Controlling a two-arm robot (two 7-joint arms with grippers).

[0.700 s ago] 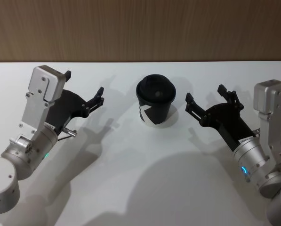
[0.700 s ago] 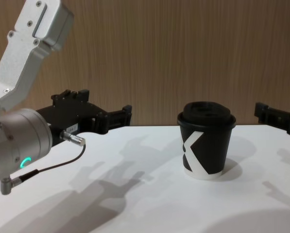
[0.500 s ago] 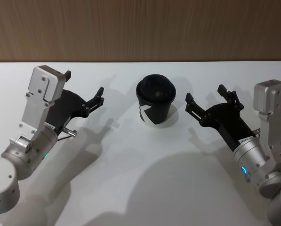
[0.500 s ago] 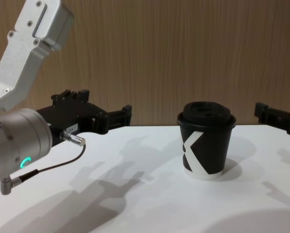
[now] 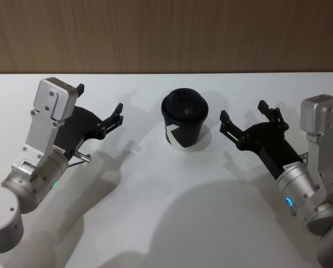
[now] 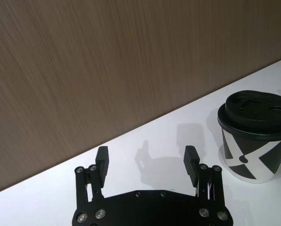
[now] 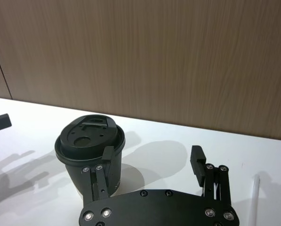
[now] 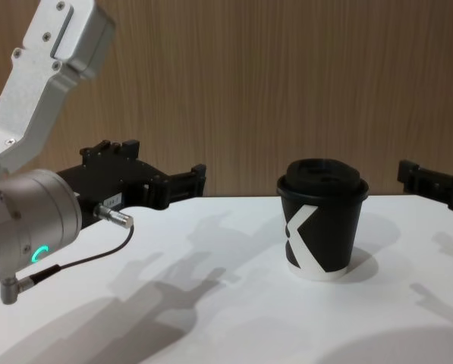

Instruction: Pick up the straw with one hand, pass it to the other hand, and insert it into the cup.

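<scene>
**Desk:** Where is the cup?

**Photographer:** The black paper cup [image 5: 184,120], lid on, stands upright on the white table [image 5: 166,223], near its far edge and in front of a wood-grain wall [image 5: 166,33]. Its white angular mark faces the robot.

**Desk:** And the 2 arms?

**Photographer:** They flank the cup, 1 on each side, both clear of it. The left gripper [image 5: 99,99] hangs above the table to the cup's left, its fingers spread wide, with bare tabletop showing between them in the left wrist view. The right gripper [image 5: 242,111] sits to the cup's right, closer to it, and is also wide open. From the right wrist camera, 1 of its fingers [image 7: 107,160] lines up in front of the cup's side. The head view shows a gap between them.

**Desk:** The straw?

**Photographer:** The thin white straw [image 7: 256,193] lies flat on the table beside the right gripper, on the side away from the cup. It is pale against the white surface. Neither gripper is touching it.
</scene>
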